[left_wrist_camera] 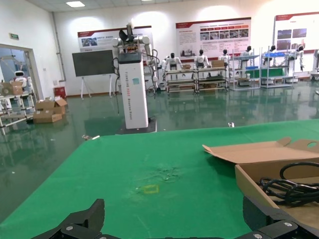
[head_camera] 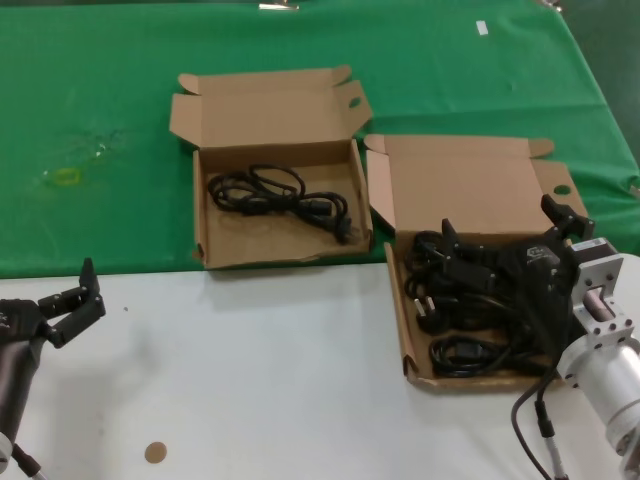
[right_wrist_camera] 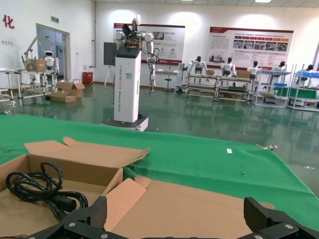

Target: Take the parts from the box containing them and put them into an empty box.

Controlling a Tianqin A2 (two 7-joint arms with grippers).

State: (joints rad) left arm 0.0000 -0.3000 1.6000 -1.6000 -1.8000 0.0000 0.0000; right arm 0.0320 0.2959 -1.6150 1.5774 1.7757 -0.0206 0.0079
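Note:
The right cardboard box (head_camera: 408,335) holds several black power cables (head_camera: 462,300). Its lid also shows in the right wrist view (right_wrist_camera: 199,209). The left cardboard box (head_camera: 200,215) has an oval hole in one flap and holds one black cable (head_camera: 280,192). That cable also shows in the right wrist view (right_wrist_camera: 40,189) and the left wrist view (left_wrist_camera: 294,189). My right gripper (head_camera: 503,225) hangs open and empty just above the cables in the right box, and shows in its wrist view (right_wrist_camera: 177,219). My left gripper (head_camera: 75,300) is open and empty over the white table at the near left, and shows in its wrist view (left_wrist_camera: 174,219).
Both boxes sit where the green cloth (head_camera: 100,100) meets the white table (head_camera: 250,380). A small brown disc (head_camera: 154,452) lies on the table near the front. A yellow mark (head_camera: 65,176) is on the cloth at far left.

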